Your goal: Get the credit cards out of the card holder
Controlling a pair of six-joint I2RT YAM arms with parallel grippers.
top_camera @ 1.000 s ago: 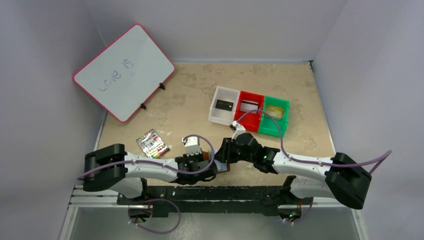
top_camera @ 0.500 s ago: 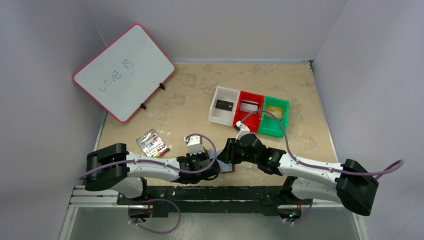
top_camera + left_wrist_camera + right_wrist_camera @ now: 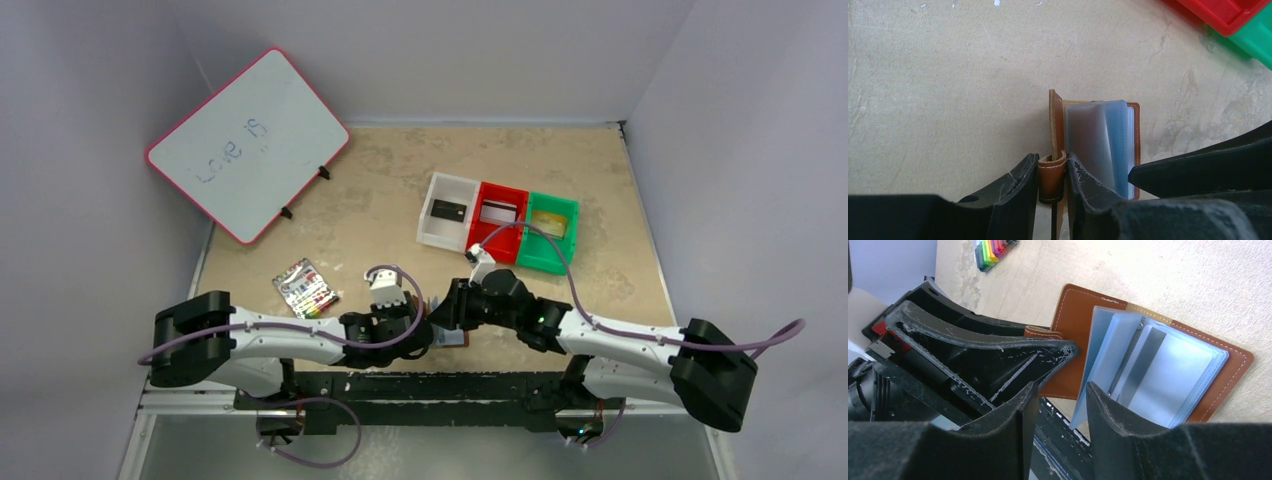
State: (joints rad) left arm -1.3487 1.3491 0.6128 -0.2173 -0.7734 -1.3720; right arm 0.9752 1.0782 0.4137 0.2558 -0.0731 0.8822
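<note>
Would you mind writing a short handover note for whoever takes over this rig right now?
Left gripper: closed on the card holder's snap tab.
Right gripper: open, fingertips at the edge of the clear sleeves, gripping nothing.
Card holder: lying open on the table by the arm bases.
Done: black card in white bin, silvery card in red bin, gold card in green bin.
Left: check the sleeves; I cannot tell whether any card remains inside.
</note>
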